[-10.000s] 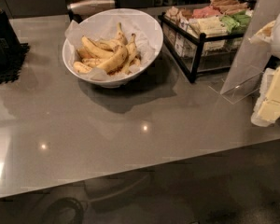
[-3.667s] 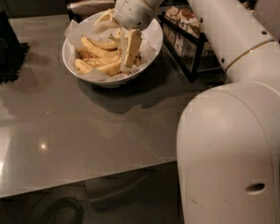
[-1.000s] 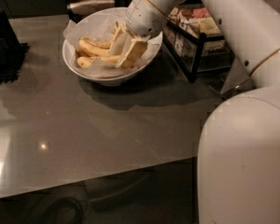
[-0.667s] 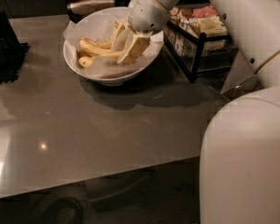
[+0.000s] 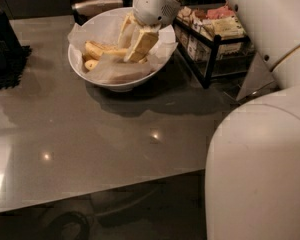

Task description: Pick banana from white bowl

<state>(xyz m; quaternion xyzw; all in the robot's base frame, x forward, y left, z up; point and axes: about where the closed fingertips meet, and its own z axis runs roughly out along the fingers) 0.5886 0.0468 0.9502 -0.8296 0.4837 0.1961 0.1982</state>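
**Gripper down in white bowl among bananas**

No writing can be read anywhere; the print on the packets (image 5: pixel 227 28) is too small to make out. The packets stand in rows in a black wire rack (image 5: pixel 210 49), pink and cream tops showing. The rack sits just right of the bowl (image 5: pixel 117 86), near its rim.

The bowl is white and deep, at the back of the grey table (image 5: pixel 90 144), and lined with crinkled white paper (image 5: pixel 115 71) that folds over the bananas. Peeled-looking yellow bananas (image 5: pixel 102 49) lie inside on the left half, partly under the paper.

The gripper (image 5: pixel 130 49) reaches into the bowl from above, right of centre, its tip down at the banana pile. Cannot tell whether it is spread or pinching a banana.

The white arm (image 5: pixel 260 174) fills the right side. A dark object (image 5: pixel 5 49) stands at the table's left edge.
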